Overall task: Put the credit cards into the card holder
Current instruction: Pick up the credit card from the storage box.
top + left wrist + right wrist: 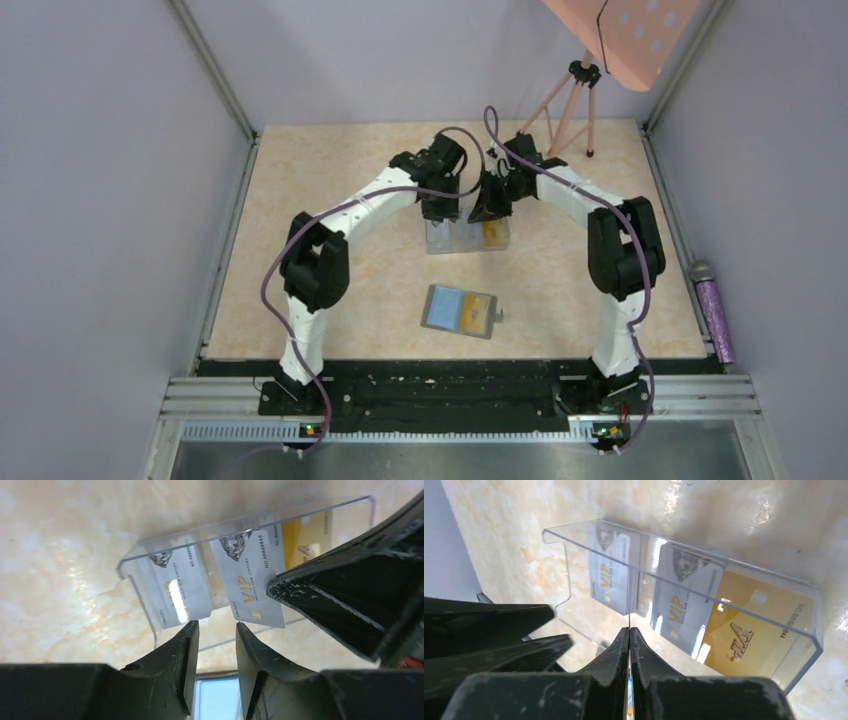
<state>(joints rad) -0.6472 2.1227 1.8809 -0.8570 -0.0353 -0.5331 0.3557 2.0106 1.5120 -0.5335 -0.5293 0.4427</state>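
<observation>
Left wrist view: my left gripper (215,629) is parted with nothing between the fingers, its tips just short of the near lip of the clear plastic three-compartment box (320,510). Just beyond the tips, one pale grey VIP credit card (180,592) sits in the left compartment. A second pale grey VIP credit card (247,577) is held tilted over the box by my right gripper. A yellow credit card (300,540) fills the third.

Right wrist view: my right gripper (629,632) is pressed tip to tip. A thin edge runs up out of the pinch. It is the held VIP card, seen edge-on.

Top external view: the box lies beyond the centre of the beige marbled table (300,220). The small dark grey folding card holder (447,308) lies open nearer my bases, well apart from the box, with its light blue inside facing up. One orange credit card (478,310) is on its right half. Whether it is slotted or merely lying there, I cannot tell.

Progress, as judged: one card at most is delivered, and at least three are left in the box. The task is in its early stage.
</observation>
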